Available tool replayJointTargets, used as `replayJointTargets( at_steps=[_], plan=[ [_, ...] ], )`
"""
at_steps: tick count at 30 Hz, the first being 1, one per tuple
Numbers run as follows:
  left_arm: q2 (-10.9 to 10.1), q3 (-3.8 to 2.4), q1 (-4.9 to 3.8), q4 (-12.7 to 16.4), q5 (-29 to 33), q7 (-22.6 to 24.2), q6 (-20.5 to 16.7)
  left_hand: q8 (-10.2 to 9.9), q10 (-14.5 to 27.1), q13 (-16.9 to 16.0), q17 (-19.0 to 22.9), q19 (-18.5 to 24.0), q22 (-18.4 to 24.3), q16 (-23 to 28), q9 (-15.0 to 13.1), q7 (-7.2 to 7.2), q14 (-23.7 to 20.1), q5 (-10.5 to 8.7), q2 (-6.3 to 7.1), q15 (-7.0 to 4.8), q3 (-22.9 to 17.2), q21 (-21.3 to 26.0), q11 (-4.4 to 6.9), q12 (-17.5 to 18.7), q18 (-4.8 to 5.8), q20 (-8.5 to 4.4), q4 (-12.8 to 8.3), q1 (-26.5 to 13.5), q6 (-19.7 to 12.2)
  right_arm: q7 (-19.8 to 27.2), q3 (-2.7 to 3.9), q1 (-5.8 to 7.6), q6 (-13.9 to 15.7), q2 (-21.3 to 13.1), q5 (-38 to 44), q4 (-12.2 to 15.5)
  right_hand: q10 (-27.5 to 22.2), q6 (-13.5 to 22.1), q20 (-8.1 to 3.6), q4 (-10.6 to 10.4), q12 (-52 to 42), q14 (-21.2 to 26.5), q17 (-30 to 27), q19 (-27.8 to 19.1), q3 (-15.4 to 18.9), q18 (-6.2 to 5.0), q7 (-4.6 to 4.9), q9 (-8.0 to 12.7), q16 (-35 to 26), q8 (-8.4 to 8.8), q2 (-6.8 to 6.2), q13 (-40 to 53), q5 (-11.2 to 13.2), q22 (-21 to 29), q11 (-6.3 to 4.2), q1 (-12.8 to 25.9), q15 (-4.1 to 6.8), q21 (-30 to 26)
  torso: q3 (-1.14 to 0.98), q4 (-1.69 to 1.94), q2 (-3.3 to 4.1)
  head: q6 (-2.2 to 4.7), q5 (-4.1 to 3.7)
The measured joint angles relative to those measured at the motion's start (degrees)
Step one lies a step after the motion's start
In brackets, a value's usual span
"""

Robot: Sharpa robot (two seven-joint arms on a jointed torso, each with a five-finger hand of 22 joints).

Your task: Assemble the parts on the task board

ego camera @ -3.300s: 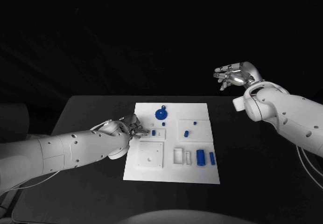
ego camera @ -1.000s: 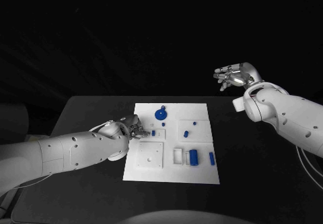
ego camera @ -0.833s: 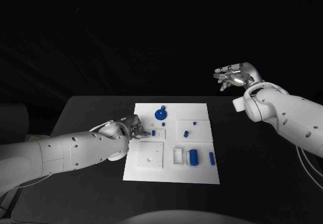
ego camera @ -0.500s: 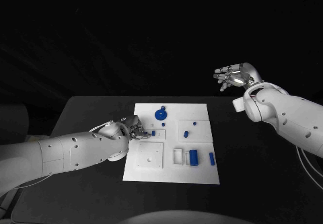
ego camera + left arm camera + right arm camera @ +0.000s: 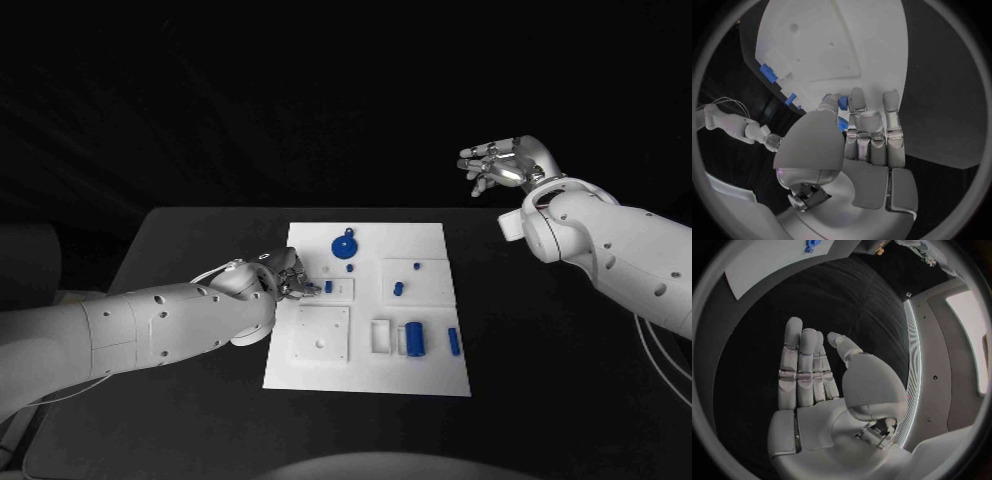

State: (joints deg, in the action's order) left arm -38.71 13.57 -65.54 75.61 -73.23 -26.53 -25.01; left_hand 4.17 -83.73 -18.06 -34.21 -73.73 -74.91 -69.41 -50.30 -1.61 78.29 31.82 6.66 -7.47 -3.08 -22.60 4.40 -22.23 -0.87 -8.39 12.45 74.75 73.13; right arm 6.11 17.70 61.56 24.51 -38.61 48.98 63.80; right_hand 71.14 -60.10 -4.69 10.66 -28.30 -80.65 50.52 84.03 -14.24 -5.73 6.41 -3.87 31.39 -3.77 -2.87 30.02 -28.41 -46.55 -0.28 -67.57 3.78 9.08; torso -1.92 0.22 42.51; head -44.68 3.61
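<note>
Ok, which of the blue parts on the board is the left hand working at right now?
The small blue peg beside the left hand, at its fingertips on the left end of the small white block; the other blue parts lie clear of the fingers.

We see the left hand [image 5: 284, 275] and its arm lying over the task board's [image 5: 426, 375] left edge, blocking that side. The board's right half and the desk [image 5: 534, 400] beyond it lie open to us, with the right hand [image 5: 505, 165] raised well above the desk's far right.

Small blue part [image 5: 842, 103] half hidden behind left hand [image 5: 857, 135]
</note>
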Motion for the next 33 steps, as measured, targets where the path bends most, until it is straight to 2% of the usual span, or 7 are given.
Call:
replayJointTargets(
  at_steps=[6,13,15,20,24,29,33],
  plan=[
    [-0.1,-0.08,-0.03,0.2,0.2,0.1,0.0,0.0,0.1,0.5,-0.1,0.0,0.0,0.0,-1.8,0.69,-0.1,4.40,-1.03,0.08,-1.7,0.0,-0.13,0.7,-0.01,0.00,-0.1,1.0,-1.3,0.0,0.00,-0.01,0.0,0.0,0.0,0.0,0.0,0.0,0.00,0.0,0.0,0.0,0.0,0.0,0.0,0.00,-0.01,0.0,0.0,0.00,0.00,0.0,0.0,0.0,0.00,0.0,0.00,0.0,0.03,-0.02,0.00,0.01,0.03],
    [-0.7,-0.34,0.10,0.8,1.6,0.9,0.1,-0.4,0.2,0.5,0.6,0.0,0.0,0.0,-4.1,0.90,-0.3,4.50,-2.89,0.32,-1.9,-0.5,-0.22,0.7,0.00,0.00,-0.1,-0.2,-1.7,0.0,0.00,-0.10,0.0,0.1,0.0,-0.1,0.0,0.0,0.00,0.0,0.0,0.0,0.0,0.0,0.0,0.00,-0.01,0.0,0.0,0.00,0.00,0.0,0.0,0.0,0.00,0.0,0.00,0.0,0.03,0.00,0.01,0.08,0.03],
    [-1.0,-0.85,0.19,1.0,2.5,1.5,0.3,-0.4,0.0,0.5,0.8,0.2,0.0,0.3,-4.3,1.11,-0.3,3.68,-3.33,0.32,-1.9,-0.5,-0.40,0.7,0.00,0.22,-0.2,-0.2,-2.1,0.0,0.00,-0.16,0.0,0.1,0.0,-0.1,0.0,0.0,0.00,0.0,0.0,0.0,0.0,0.0,0.0,0.00,-0.01,0.0,0.0,0.00,-0.04,0.0,0.0,0.1,0.00,0.0,0.00,0.0,0.04,0.01,0.01,0.11,-0.01],
    [-1.4,-3.32,0.09,0.9,7.7,4.6,1.9,-0.6,0.0,0.3,1.0,0.5,0.0,0.6,-4.7,1.40,-0.9,0.25,-4.64,0.82,-1.6,-0.5,-0.41,0.7,0.00,0.43,-0.8,0.2,-3.1,0.0,0.00,-0.40,0.0,-0.1,0.0,0.4,0.0,0.0,0.00,0.0,0.0,-0.2,0.0,0.0,0.0,0.00,-0.01,0.0,0.0,0.00,-0.23,0.0,0.0,0.1,0.00,-0.2,-0.22,0.2,0.03,0.01,0.00,0.45,-0.08],
    [-1.8,-4.55,-0.80,0.3,15.0,8.5,5.2,-0.3,0.2,0.3,1.3,1.2,0.0,0.8,-4.8,1.62,-1.8,-3.19,-6.13,0.93,-1.1,-0.2,-0.64,0.7,-0.01,0.72,-1.3,0.3,-4.2,0.0,0.00,-0.70,-0.1,-0.6,0.1,1.6,0.0,0.0,0.00,0.4,0.0,-0.4,0.0,0.0,-0.4,0.00,-0.02,0.0,0.0,0.00,-0.46,0.0,0.0,0.0,0.00,-0.5,-0.03,0.4,0.04,-0.01,-0.03,0.85,-0.02],
    [-2.2,-5.24,-3.24,-1.1,25.2,13.3,11.4,1.6,1.8,-0.1,1.4,1.7,0.0,0.8,-4.2,1.98,-2.9,-6.38,-7.74,1.24,-0.5,0.2,-1.21,-0.6,0.00,1.21,-2.8,0.5,-6.3,-0.1,0.00,-1.24,-0.7,-1.4,1.3,3.9,0.0,-0.1,0.00,1.6,-0.7,-1.1,0.9,0.0,-0.5,0.00,-0.09,0.0,1.0,0.00,-0.80,0.6,0.4,-1.0,-0.03,-0.8,0.31,1.8,0.03,-0.03,-0.05,1.42,0.25],
    [-2.4,-5.34,-4.86,-2.1,32.8,16.5,17.0,2.2,2.7,-0.1,1.6,2.1,0.0,0.8,-3.5,2.21,-3.4,-9.47,-8.79,1.54,-0.4,0.5,-1.45,-0.8,0.00,1.22,-3.2,0.6,-7.2,-0.2,0.00,-1.90,-1.6,-2.1,3.5,6.7,0.2,-0.1,-0.64,2.7,-2.8,-1.8,2.6,0.0,0.0,0.02,-0.12,0.0,3.0,0.00,-0.52,3.1,1.2,-3.5,-0.24,-1.3,0.60,4.1,-0.01,-0.03,-0.05,2.15,0.43]
  ],
)
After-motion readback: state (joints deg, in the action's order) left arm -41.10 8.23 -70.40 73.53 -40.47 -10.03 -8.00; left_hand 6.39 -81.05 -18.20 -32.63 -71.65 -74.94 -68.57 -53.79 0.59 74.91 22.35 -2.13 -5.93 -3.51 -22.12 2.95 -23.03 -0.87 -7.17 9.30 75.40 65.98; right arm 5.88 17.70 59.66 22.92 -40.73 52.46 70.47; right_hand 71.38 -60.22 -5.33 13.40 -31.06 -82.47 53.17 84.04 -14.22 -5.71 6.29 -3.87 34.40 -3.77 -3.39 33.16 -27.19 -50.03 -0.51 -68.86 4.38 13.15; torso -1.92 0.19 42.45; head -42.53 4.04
